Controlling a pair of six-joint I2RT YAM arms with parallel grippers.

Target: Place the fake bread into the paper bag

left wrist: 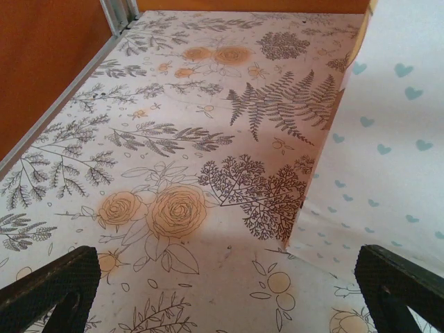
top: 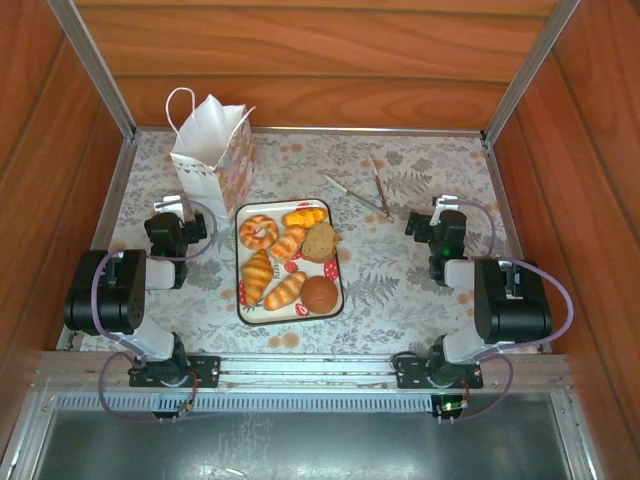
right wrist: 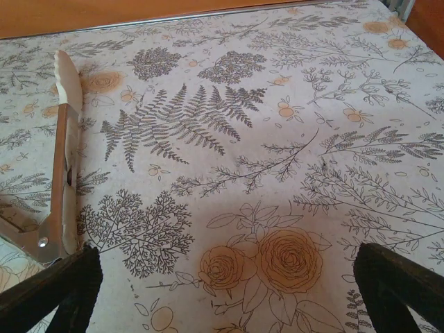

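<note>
"The fake bread, where is it on your screen?"

"All 7 pieces lie on the tray at the middle of the table, between my 2 arms. I see a ring doughnut, croissants, long rolls, a brown slice and a round dark bun."

"And the paper bag?"

"Upright, beyond the tray's far left corner and apart from it. On the left wrist camera its heart-print side stands just ahead and to the right of the fingers."

"Pincers?"

"My left gripper is spread wide above the patterned cloth, with nothing in it. My right gripper is spread just as wide, also holding nothing. Metal tongs lie on the cloth ahead to its left."
</note>
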